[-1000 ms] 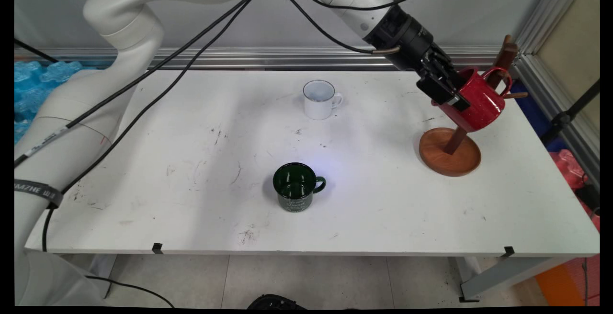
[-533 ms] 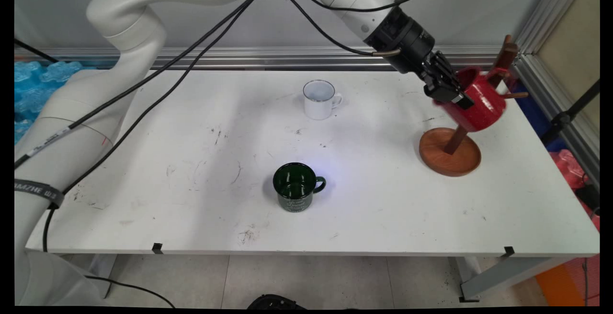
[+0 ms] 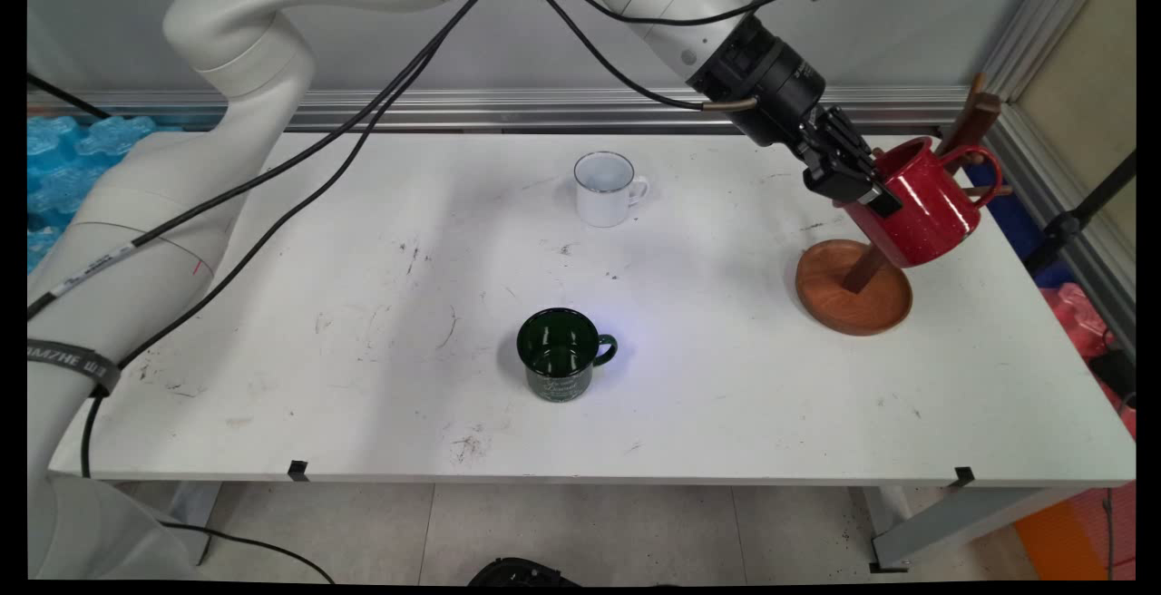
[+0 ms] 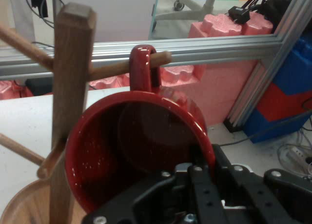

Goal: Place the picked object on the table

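The gripper (image 3: pixel 869 191) pinches the rim of the red mug (image 3: pixel 925 205), whose handle (image 4: pixel 142 68) is threaded on a peg (image 4: pixel 124 68) of the wooden mug tree (image 3: pixel 854 284) at the table's right. A tilted mug and steady grip suit this position. The scuffed white table (image 3: pixel 363 305) also carries a white mug (image 3: pixel 605 189) and a green mug (image 3: pixel 559 355), both well apart.

The wooden mug stand with its round base (image 3: pixel 853 294) and tall post (image 4: pixel 68 112) takes up the far right of the white table (image 3: pixel 726 414). A shiny red mug (image 3: pixel 921 205) fills the gap right beside the post. A white mug (image 3: pixel 606 189) and a dark green mug (image 3: pixel 558 365) stand well apart, with lots of bare table between and around them.
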Motion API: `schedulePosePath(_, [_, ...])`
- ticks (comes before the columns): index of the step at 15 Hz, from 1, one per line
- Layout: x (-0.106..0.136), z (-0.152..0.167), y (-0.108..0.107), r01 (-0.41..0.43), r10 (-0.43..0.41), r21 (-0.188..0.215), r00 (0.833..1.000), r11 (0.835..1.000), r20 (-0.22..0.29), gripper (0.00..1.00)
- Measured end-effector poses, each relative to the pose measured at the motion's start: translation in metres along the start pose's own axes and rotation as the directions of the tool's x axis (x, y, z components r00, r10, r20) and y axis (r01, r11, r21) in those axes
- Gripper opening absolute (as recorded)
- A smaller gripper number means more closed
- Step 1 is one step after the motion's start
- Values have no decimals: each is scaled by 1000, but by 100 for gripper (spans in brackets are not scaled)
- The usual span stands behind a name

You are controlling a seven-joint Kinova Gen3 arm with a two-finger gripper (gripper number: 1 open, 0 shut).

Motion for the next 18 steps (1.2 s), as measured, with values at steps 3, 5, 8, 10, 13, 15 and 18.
schedulePosePath(3, [3, -2, 4, -6, 6, -7, 1000, 1000, -6, 0])
schedulePosePath(5, [5, -5, 8, -10, 10, -11, 1000, 1000, -10, 0])
schedulePosePath(8, [7, -9, 12, -15, 14, -14, 1000, 1000, -13, 0])
schedulePosePath(10, [9, -12, 16, -18, 18, -14, 1000, 1000, -12, 0])
schedulePosePath(13, [12, -21, 23, -25, 25, -8, 1000, 1000, -9, 0])
schedulePosePath(15, [14, -25, 26, -28, 28, -4, 1000, 1000, -8, 0])
schedulePosePath(18, [17, -34, 34, -33, 33, 5, 999, 999, -4, 0])
